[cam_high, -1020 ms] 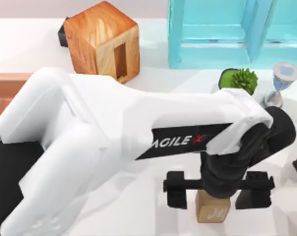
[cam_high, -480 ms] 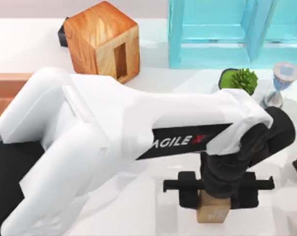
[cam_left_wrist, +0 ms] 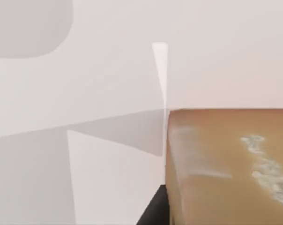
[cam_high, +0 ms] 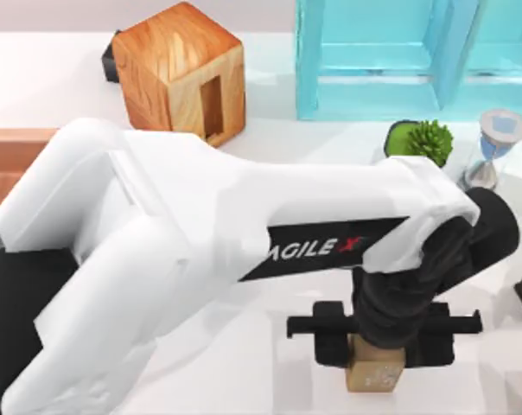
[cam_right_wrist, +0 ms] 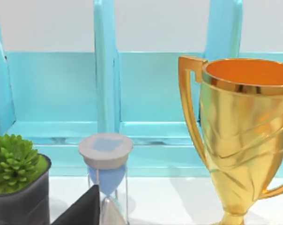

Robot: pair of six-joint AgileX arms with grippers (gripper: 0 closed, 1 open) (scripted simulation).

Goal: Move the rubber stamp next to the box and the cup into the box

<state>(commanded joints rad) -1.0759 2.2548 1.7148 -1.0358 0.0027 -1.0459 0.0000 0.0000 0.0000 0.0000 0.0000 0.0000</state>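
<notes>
The rubber stamp (cam_high: 375, 376), a small tan block with white markings, stands near the table's front edge, right of the middle. My left arm reaches across from the left, and my left gripper (cam_high: 378, 346) is straight over the stamp. Its black fingers (cam_high: 332, 341) press against the stamp's two sides, so it is shut on it. The left wrist view shows the stamp's tan face (cam_left_wrist: 226, 168) very close. A corner of the box (cam_high: 10, 147), of reddish-tan wood, shows at the left edge behind the arm. The cup is hidden. My right gripper (cam_right_wrist: 80, 211) is parked facing the shelf.
A glossy wooden cube with a slot (cam_high: 179, 73) stands at the back left. A turquoise shelf frame (cam_high: 373, 60) runs along the back right. In front of it are a potted plant (cam_high: 421, 140) and an hourglass (cam_high: 494, 147). A gold trophy (cam_right_wrist: 244, 136) stands by them.
A second ago the left gripper's fingers stood wide apart on either side of the stamp. They have since closed onto it. Nothing has moved in the last half second.
</notes>
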